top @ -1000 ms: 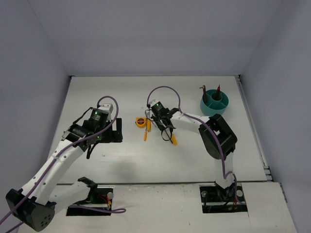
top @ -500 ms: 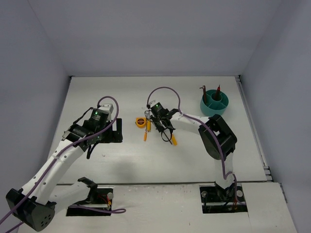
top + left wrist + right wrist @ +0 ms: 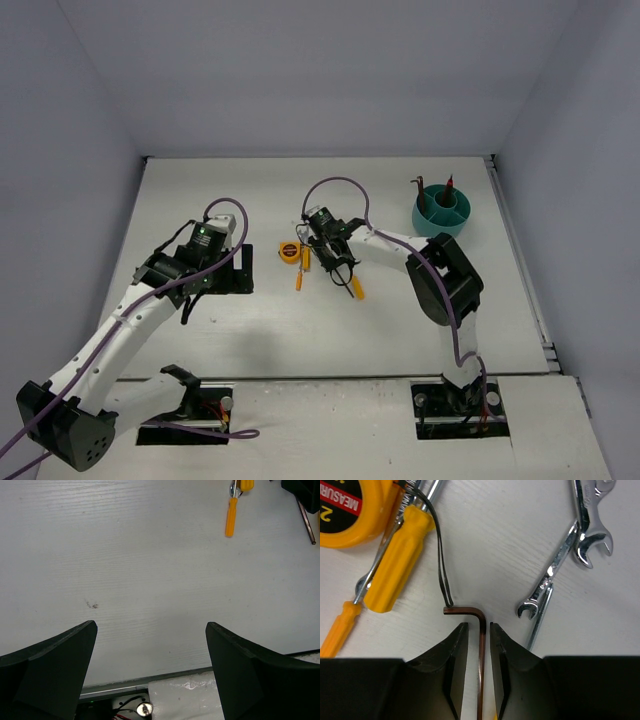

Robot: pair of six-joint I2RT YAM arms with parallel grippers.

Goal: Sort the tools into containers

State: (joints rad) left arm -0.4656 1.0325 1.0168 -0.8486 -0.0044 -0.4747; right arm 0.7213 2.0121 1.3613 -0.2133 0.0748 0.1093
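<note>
My right gripper (image 3: 479, 627) is low over the tool pile (image 3: 335, 262). Its jaws straddle the long leg of the dark L-shaped hex key (image 3: 481, 645), with a thin gap on each side. The yellow-orange tape measure (image 3: 350, 515) and an orange-handled screwdriver (image 3: 402, 565) lie to its left, and silver wrenches (image 3: 585, 525) to its right. The tape measure (image 3: 290, 251) and two orange handles (image 3: 299, 277) also show in the top view. The teal cup (image 3: 441, 212) stands at the far right with red-handled tools (image 3: 450, 186) upright in it. My left gripper (image 3: 150, 630) is open and empty over bare table.
The table's near edge and a base plate with wiring (image 3: 135, 707) show under my left gripper. A thin black wire loop (image 3: 440, 545) lies against the hex key's short leg. Grey walls enclose the table on three sides.
My right gripper has shifted slightly toward the far left over the tool pile. The left arm has barely moved.
</note>
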